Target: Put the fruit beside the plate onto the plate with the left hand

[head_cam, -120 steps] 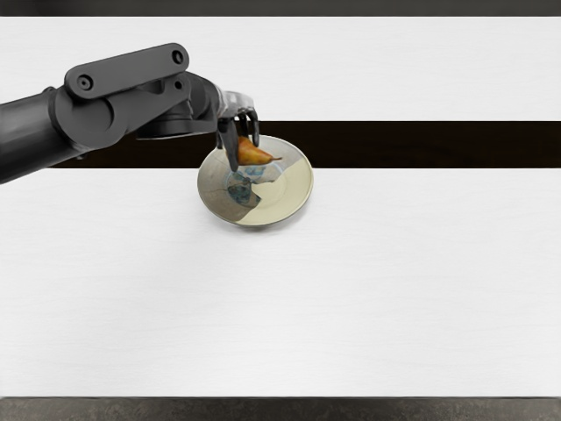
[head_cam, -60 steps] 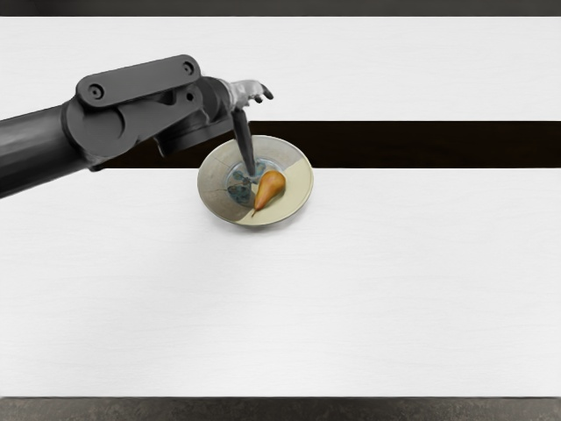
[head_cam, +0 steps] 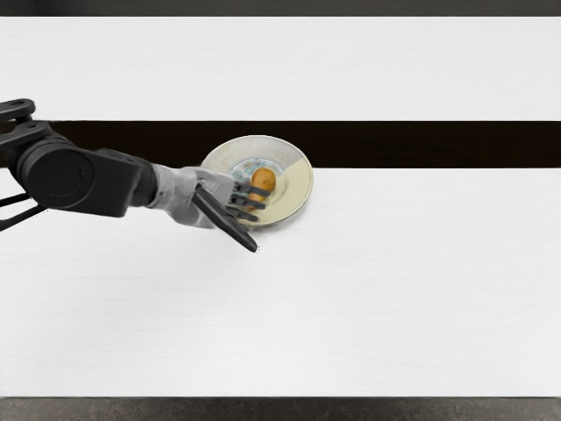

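Head view: the pear [head_cam: 262, 180] lies on the plate [head_cam: 295, 181]. The left hand [head_cam: 223, 203], fingers spread and holding nothing, overlaps its left rim.

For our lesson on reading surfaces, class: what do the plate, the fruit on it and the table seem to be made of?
The plate looks like glazed ceramic: glossy cream rim, reflective centre. The fruit, seemingly a pear, has smooth orange-brown skin with a soft shine. The table is matte white with faint grain, perhaps painted wood or laminate; the render leaves it open.
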